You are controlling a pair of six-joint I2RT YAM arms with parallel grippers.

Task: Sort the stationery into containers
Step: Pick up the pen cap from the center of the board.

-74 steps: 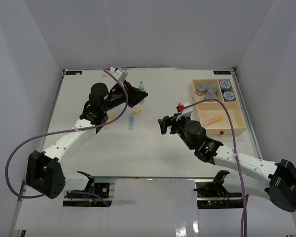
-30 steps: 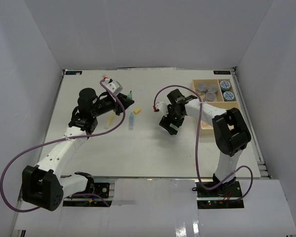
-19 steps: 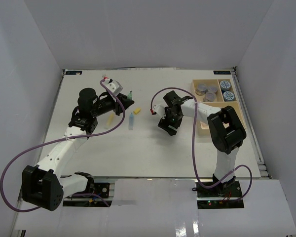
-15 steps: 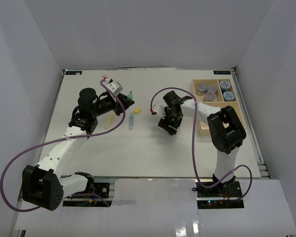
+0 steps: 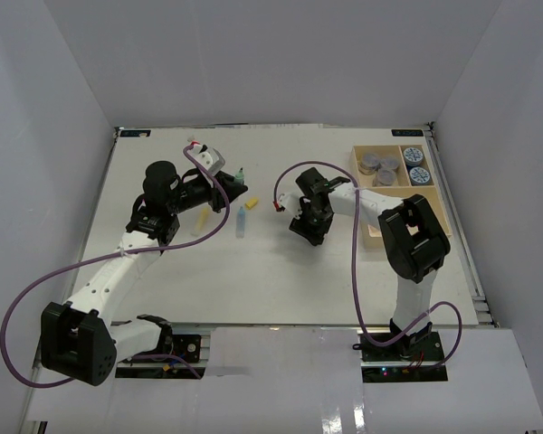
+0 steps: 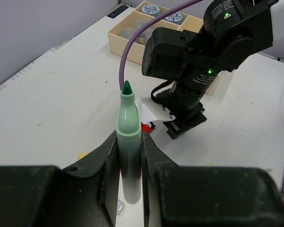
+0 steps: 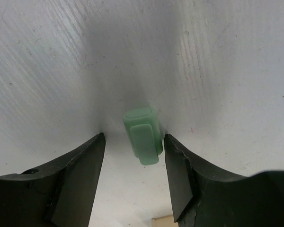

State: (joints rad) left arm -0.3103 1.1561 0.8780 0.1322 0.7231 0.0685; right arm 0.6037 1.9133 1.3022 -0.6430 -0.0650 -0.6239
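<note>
My left gripper (image 5: 230, 188) is shut on a green marker (image 6: 128, 137) that has no cap; the marker stands upright with its tip (image 5: 239, 172) up. My right gripper (image 5: 308, 231) points down at the table's middle, open, its jaws on either side of a small green cap (image 7: 143, 135) lying flat. The cap lies nearer the right-hand finger (image 7: 180, 165), and I see no contact. The wooden tray (image 5: 356, 166) at the back right holds grey rolls (image 5: 380, 167) and blue-and-white rolls (image 5: 414, 155) in its small sections. The right arm hides the larger section.
A blue marker (image 5: 241, 220), a yellow marker (image 5: 202, 220) and a small yellow block (image 5: 251, 202) lie on the table between the arms. The right arm's purple cable (image 5: 330, 167) loops over the middle. White walls enclose the table on three sides.
The right gripper's jaws have narrowed around the green cap, and that gripper has shifted slightly left. The left arm holds still with the marker.
</note>
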